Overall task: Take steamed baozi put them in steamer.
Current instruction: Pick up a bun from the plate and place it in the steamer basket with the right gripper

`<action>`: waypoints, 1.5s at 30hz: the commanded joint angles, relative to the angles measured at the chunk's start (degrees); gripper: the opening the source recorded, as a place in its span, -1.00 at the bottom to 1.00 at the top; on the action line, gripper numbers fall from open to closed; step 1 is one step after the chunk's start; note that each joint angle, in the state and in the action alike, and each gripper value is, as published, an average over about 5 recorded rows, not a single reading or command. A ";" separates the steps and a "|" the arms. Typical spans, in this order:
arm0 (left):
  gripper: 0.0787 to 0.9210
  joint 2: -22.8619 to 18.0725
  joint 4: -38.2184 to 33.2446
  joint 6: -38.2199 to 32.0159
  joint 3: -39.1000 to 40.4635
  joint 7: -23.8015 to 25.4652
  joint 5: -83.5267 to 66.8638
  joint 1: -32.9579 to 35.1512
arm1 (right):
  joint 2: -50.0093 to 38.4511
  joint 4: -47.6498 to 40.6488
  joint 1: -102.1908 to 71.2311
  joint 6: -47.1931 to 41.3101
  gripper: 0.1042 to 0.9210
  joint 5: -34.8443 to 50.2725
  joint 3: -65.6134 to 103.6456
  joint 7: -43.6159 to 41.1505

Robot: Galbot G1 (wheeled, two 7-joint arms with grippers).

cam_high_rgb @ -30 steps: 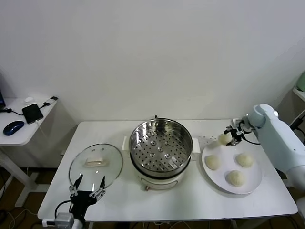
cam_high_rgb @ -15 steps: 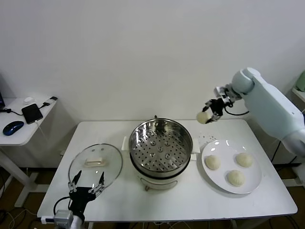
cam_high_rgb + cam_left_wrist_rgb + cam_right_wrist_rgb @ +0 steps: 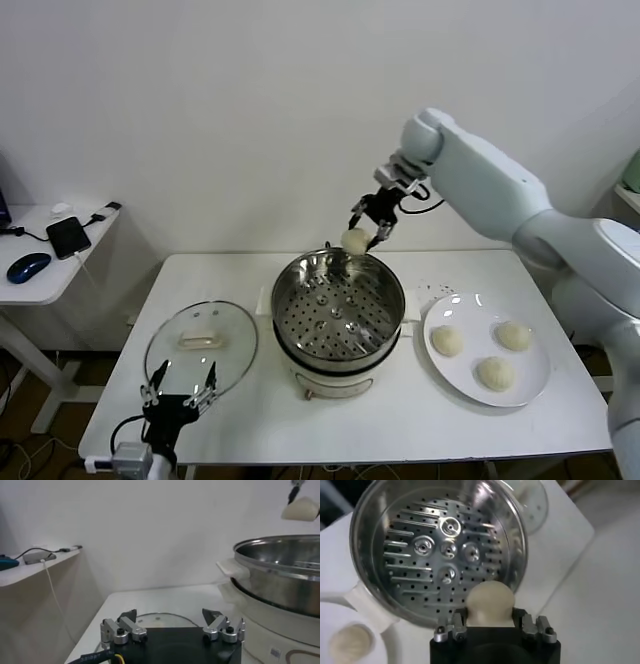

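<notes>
Right gripper (image 3: pixel 366 228), jaws clamped on a soft, light baozi (image 3: pixel 355 240), hangs above the steamer's (image 3: pixel 338 300) twelve-o'clock rim; grip its sides gently. Left gripper (image 3: pixel 181 391), jaws apart, idles by the bench's near edge.

No legible text, label, brand or number in any of my views — a small sticker on the steamer (image 3: pixel 274 653) base is unreadable.
</notes>
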 commanded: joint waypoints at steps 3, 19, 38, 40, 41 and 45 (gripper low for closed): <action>0.77 -0.28 0.30 0.00 -0.03 -0.10 -0.04 -0.07 | 4.32 3.51 -0.92 16.76 0.22 -7.46 -5.88 2.40; 0.77 -0.40 0.40 0.03 0.27 -0.18 0.28 0.06 | 3.52 2.84 -7.02 16.76 0.22 -24.95 -0.85 16.33; 0.77 -1.02 0.72 0.01 0.30 -0.17 0.76 0.10 | -0.28 6.81 -5.80 7.86 0.66 -14.00 -4.75 11.30; 0.77 -0.98 0.71 -0.02 0.15 -0.18 0.73 0.19 | -1.97 9.23 -4.65 4.02 0.73 -11.15 -4.65 9.00; 0.77 -0.95 0.71 -0.02 0.09 -0.18 0.72 0.23 | -2.93 10.54 -4.01 1.75 0.74 -9.55 -4.50 7.73; 0.77 -0.89 0.68 0.06 0.13 -0.16 0.74 0.26 | -8.98 17.54 -1.09 -12.36 0.76 -3.09 -3.18 2.39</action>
